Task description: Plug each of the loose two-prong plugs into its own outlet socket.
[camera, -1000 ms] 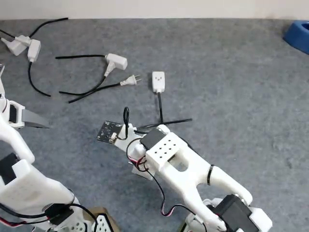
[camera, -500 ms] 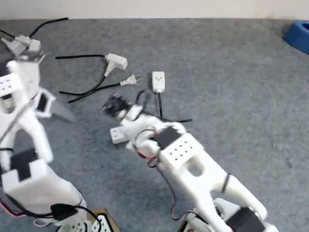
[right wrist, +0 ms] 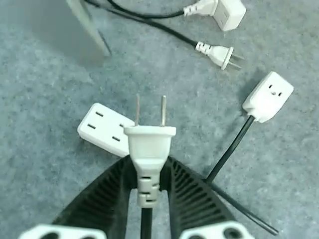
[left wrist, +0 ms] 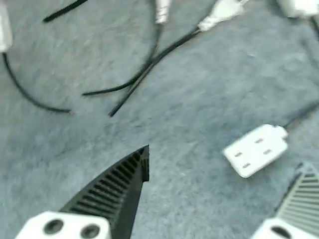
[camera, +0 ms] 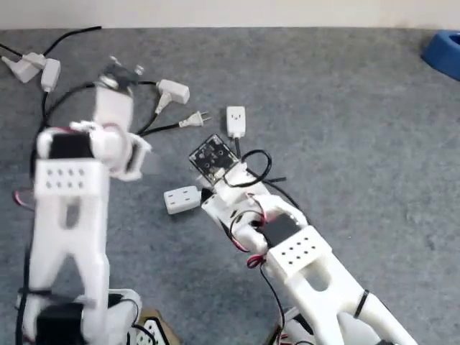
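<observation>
My right tool (right wrist: 149,168) is closed down to the width of a two-prong plug (right wrist: 149,142). It pinches the white body at the neck where the black cord leaves, and both prongs stand free, pointing away from the tool. Just past the prong tips the two-socket block (right wrist: 102,128) lies flat on the grey counter (camera: 359,144) with its slots up, and the prongs are not in it. From the high view I read that block (camera: 181,199) at about 7 o'clock from the circuit board (camera: 214,154) on my right wrist. My left tool (left wrist: 219,174) is spread wide and holds nothing. The block (left wrist: 256,149) shows between its two fingers, down on the counter and untouched. At 12 o'clock from the block lies the loose plug (camera: 194,120), on its side. The single socket (camera: 236,121) is at 3 o'clock from it, near the prongs but apart. A white cord end (camera: 174,91) sits at 11 o'clock from the loose plug, and I cannot tell which kind of fitting it is. In the counter's 10 o'clock corner lies a joined white pair (camera: 36,68). A blue container (camera: 442,52) cuts in at the 2 o'clock edge, and I cannot see what is in it. I count two plugs with bare prongs, one held and one loose, two socket pieces, one unclear cord end and one joined pair.
</observation>
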Motion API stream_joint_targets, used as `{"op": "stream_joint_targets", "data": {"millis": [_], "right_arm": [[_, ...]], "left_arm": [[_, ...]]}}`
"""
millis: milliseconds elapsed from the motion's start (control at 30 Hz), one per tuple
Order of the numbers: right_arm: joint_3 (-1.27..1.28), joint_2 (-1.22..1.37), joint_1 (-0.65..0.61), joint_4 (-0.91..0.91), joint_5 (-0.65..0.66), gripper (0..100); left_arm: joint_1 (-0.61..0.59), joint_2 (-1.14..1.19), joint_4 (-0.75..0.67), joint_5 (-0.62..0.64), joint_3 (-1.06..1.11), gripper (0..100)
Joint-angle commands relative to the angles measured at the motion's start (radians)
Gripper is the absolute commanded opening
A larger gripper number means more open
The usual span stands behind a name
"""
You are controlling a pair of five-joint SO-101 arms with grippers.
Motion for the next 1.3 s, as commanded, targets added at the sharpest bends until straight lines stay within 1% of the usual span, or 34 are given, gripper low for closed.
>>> {"op": "stream_joint_targets", "data": {"millis": [0,67,200,233,333,567,733,867,1033,1267], "right_arm": [[0.021,-0.062,-0.061,-0.015,-0.009,0.8],[0.042,-0.102,-0.096,-0.013,-0.009,0.8],[0.050,-0.188,-0.136,0.050,-0.011,0.8],[0.050,-0.208,-0.139,0.071,-0.011,0.8],[0.051,-0.268,-0.148,0.110,-0.037,0.8],[0.047,-0.394,-0.147,0.211,-0.043,0.8],[0.013,-0.446,-0.148,0.292,-0.038,0.8],[-0.056,-0.444,-0.148,0.358,-0.037,0.8],[-0.090,-0.443,-0.148,0.394,-0.037,0.8],[-0.076,-0.441,-0.148,0.390,-0.037,0.8]], "left_arm": [[0.093,-0.177,-0.043,-0.049,0.143,42],[0.111,-0.208,-0.048,-0.055,0.191,45],[0.116,-0.237,-0.048,-0.057,0.213,56],[0.116,-0.237,-0.048,-0.057,0.208,57],[0.116,-0.236,-0.049,-0.057,0.206,55],[0.093,-0.236,-0.052,-0.075,0.216,50],[0.054,-0.236,-0.147,-0.086,0.292,50],[0.045,-0.236,-0.193,-0.086,0.349,50],[0.047,-0.236,-0.199,-0.086,0.360,50],[0.045,-0.239,-0.199,-0.086,0.354,50]]}}
